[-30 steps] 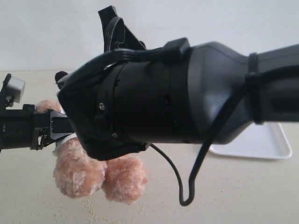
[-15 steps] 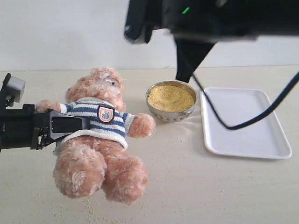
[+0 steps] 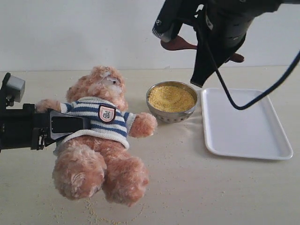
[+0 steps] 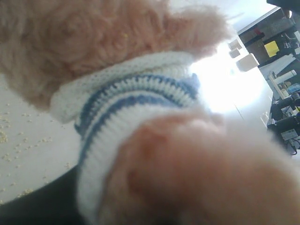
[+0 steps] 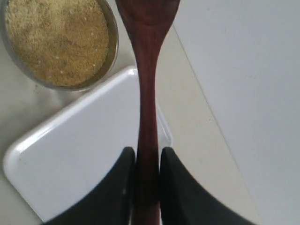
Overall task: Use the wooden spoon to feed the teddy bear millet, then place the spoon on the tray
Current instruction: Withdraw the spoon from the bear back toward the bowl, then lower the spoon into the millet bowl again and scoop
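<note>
right gripper (image 5: 147,157) clamped on wooden spoon (image 5: 146,79) handle; spoon held high, upper centre of exterior view. millet (image 3: 171,97) in metal bowl (image 3: 171,116), frame centre. tray (image 3: 248,138) just right of bowl. left gripper (image 3: 68,125) grips teddy bear (image 3: 101,140) torso, left-centre.

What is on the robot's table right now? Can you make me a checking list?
Surface: pale table.
Job's things: teddy bear leaning back; millet heaped in metal bowl; wooden spoon up in the air; tray beside the bowl, nothing on it.
Clutter: spilled grains near the bear's feet.
Grippers: left gripper fingers grip the bear's side; right gripper fingers clamp the spoon handle.
Cables: black cable hangs over the tray.
Surroundings: white wall.
</note>
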Motion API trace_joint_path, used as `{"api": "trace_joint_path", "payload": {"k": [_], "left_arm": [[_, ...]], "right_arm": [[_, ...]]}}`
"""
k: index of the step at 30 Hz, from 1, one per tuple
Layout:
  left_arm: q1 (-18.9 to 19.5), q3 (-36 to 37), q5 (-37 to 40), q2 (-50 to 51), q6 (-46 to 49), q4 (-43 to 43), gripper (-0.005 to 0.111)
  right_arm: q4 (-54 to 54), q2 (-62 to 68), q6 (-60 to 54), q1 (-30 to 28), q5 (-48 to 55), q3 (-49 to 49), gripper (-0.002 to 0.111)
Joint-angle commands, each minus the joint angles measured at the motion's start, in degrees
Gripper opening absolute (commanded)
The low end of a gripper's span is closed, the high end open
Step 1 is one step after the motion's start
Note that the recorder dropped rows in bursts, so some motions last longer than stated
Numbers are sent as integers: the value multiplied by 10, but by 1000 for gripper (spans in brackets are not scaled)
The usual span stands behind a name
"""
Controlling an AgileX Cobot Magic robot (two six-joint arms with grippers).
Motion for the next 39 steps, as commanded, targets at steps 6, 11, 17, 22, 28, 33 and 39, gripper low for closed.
{"api": "trace_joint_path", "payload": {"k": [6,11,17,22,28,33,39], "left_arm": [[1,-2,20,-2,4,-11,5],[1,-2,24,-2,4,-11,5],[1,-2,40,-2,4,-11,5],[1,-2,42,-2,4,-11,5],[1,-2,41,-2,4,-11,5],[1,-2,40,-2,11,-11,5],[1,-2,26,-2,11,-11,5]], "right_arm": [[211,46,-74,-68,128,-133,0],[306,62,-141,-94,143,-157,0],[292,74,-145,-95,143,-157,0],[266,99,-145,-95,143,-157,0],[217,119,-141,-95,143,-157,0],[190,127,-155,-95,143,-157,0],[151,158,-156,-88,143,-157,0]]}}
